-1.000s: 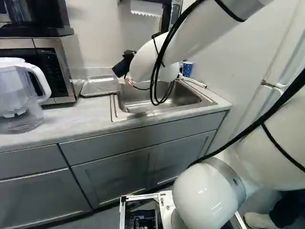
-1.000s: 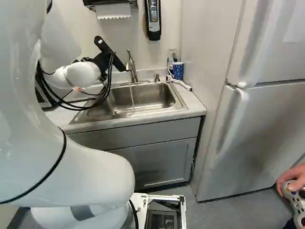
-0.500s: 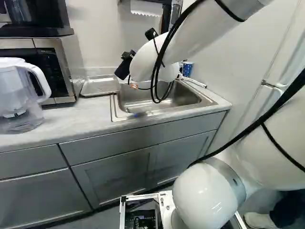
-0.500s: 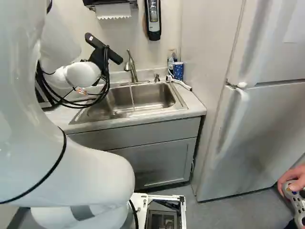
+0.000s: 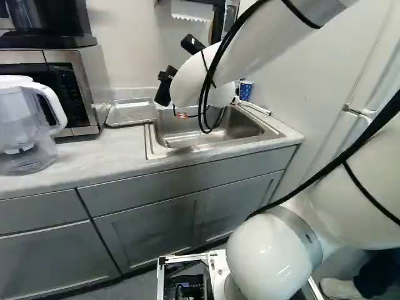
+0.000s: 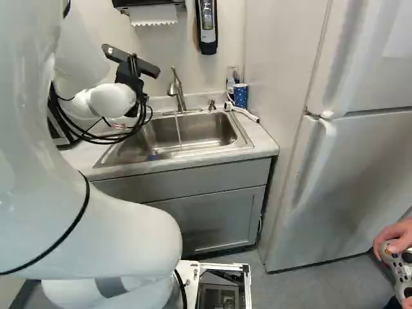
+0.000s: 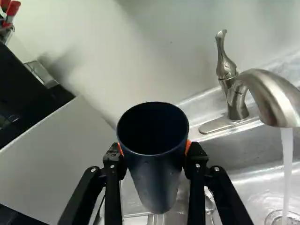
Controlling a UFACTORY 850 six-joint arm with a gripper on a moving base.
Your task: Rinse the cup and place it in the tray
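Observation:
The black gripper point(image 6: 131, 76) is at the arm's end, over the left part of the sink in the right base view. In the wrist view the gripper point(image 7: 153, 150) is shut on a dark blue cup point(image 7: 154, 180), an orange pad showing at either side. The cup's open mouth faces the wrist camera; its inside looks dark. Water point(image 7: 287, 164) runs from the faucet point(image 7: 269, 96) beside the cup, apart from it. A metal tray point(image 5: 131, 112) lies on the counter left of the sink in the left base view. The base views do not clearly show the cup.
The sink point(image 6: 187, 135) has a raised rim, with a blue patterned cup point(image 6: 240, 95) and a white brush-like item point(image 6: 245, 113) at its far right corner. A microwave point(image 5: 72, 87) and a clear pitcher point(image 5: 28, 125) stand left of the tray. A fridge point(image 6: 347, 148) stands at the right.
The gripper and the black parts at the wrist have turned, tilting differently above the sink. The cup's own motion is hidden. The base and the rest of the arm look still.

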